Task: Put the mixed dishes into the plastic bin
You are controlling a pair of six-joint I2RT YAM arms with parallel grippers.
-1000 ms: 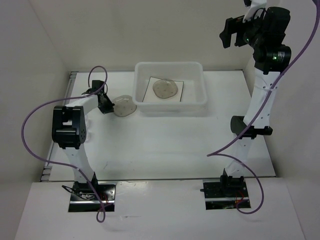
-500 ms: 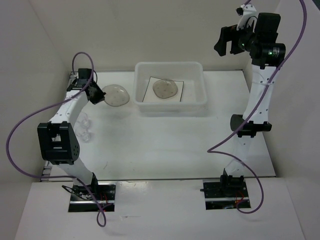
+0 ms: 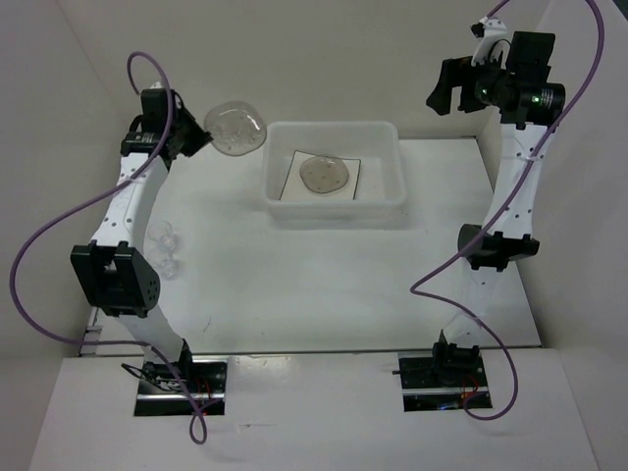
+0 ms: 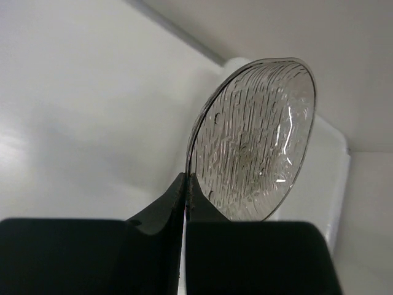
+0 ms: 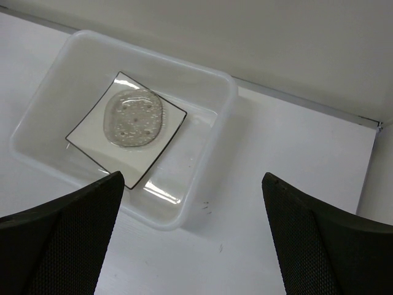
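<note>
A round greyish saucer (image 3: 235,128) hangs in the air just left of the plastic bin's (image 3: 334,127) back left corner. My left gripper (image 3: 195,139) is shut on its rim. In the left wrist view the jaws (image 4: 187,184) pinch the lower edge of the ribbed saucer (image 4: 255,138), which stands on edge, with the bin (image 4: 334,160) behind it. Inside the bin (image 5: 228,83) lies the square white plate (image 5: 164,132) with another saucer (image 5: 132,118) on it. My right gripper (image 3: 446,84) is open and empty, high above the bin's right side (image 5: 191,178).
Two small clear glass cups (image 3: 162,235) (image 3: 169,265) stand on the table at the left, beside the left arm. White walls close in the back and both sides. The right arm's purple cable loops down at the right.
The left arm has lifted the saucer off the table and carried it up and back, to beside the bin's back left corner. The right gripper has shifted only slightly.
</note>
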